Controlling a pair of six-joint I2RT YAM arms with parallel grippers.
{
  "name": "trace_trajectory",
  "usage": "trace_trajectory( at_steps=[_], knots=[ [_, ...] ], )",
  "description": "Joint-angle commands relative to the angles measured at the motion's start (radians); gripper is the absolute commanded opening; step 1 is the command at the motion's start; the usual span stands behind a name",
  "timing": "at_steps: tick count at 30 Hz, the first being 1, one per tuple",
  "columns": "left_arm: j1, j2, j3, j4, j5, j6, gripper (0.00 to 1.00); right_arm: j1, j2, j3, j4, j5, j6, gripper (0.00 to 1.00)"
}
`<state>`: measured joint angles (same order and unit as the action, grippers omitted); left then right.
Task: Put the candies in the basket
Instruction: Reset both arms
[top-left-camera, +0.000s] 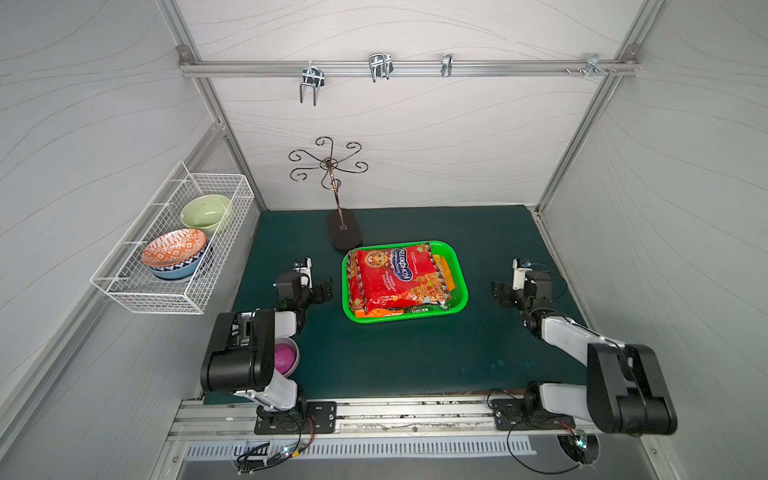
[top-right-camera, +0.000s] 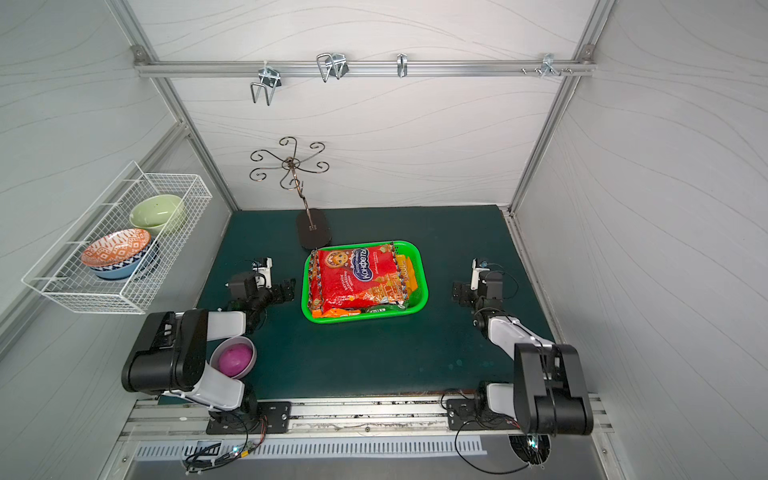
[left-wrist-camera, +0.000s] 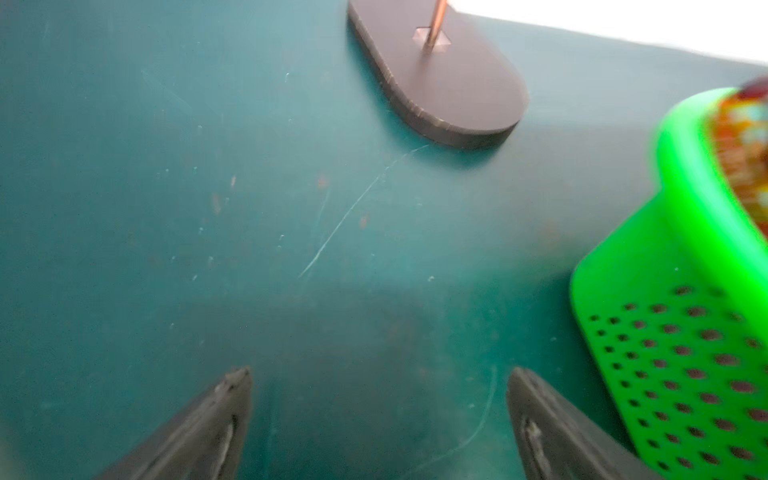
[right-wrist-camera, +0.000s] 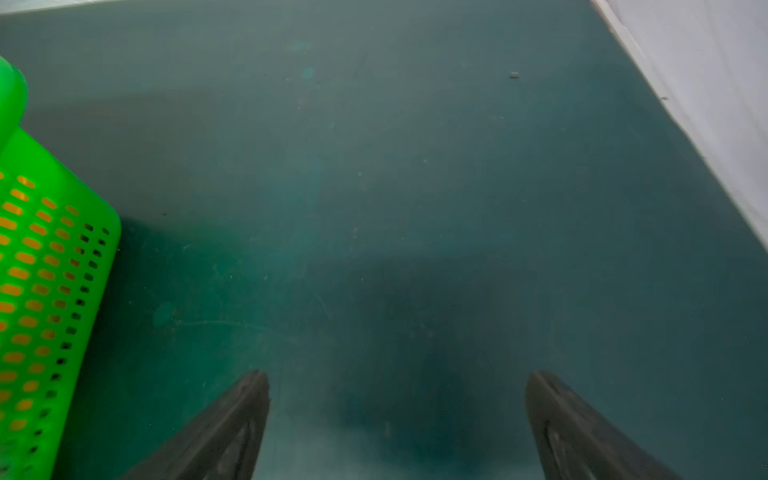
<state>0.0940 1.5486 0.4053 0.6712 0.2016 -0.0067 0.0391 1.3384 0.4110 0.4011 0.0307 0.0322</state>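
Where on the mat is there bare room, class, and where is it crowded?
Bare mat: between the basket and the right gripper, and the wide strip in front of the basket. Crowded: the stand base behind the basket, the left gripper close beside it.

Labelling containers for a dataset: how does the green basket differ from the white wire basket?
The green basket stands on the mat; the wire basket hangs on the wall. The green basket is plastic with perforated walls; the wire basket is an open white grid. The green basket holds candy bags; the wire basket holds bowls. Both are rectangular and open-topped.
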Motion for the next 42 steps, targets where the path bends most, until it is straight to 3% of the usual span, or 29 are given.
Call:
trace_trajectory(
  at_steps=[1, 5, 6, 9, 15, 38, 42],
  knots=[
    [-0.014, 0.000, 0.016, 0.148, -0.047, 0.002, 1.00, -0.014, 0.101, 0.015, 0.328, -0.133, -0.007, 0.99],
    [-0.014, 0.007, 0.010, 0.178, -0.054, 0.001, 1.00, -0.005, 0.255, 0.009, 0.475, -0.133, -0.012, 0.99],
    [-0.014, 0.014, 0.007, 0.195, -0.055, 0.000, 0.99, 0.003, 0.224, 0.025, 0.387, -0.123, -0.026, 0.99],
    [-0.016, 0.014, 0.005, 0.200, -0.056, 0.001, 1.00, 0.046, 0.232, 0.031, 0.387, -0.098, -0.079, 0.99],
    [-0.016, 0.004, 0.006, 0.180, -0.056, 0.002, 1.00, 0.049, 0.232, 0.049, 0.354, -0.063, -0.061, 0.99],
    [-0.017, 0.002, 0.005, 0.181, -0.059, 0.002, 1.00, 0.033, 0.232, 0.050, 0.355, -0.098, -0.053, 0.99],
    [-0.040, 0.005, 0.013, 0.167, -0.108, 0.011, 1.00, 0.031, 0.234, 0.051, 0.355, -0.101, -0.054, 0.99]
  ],
)
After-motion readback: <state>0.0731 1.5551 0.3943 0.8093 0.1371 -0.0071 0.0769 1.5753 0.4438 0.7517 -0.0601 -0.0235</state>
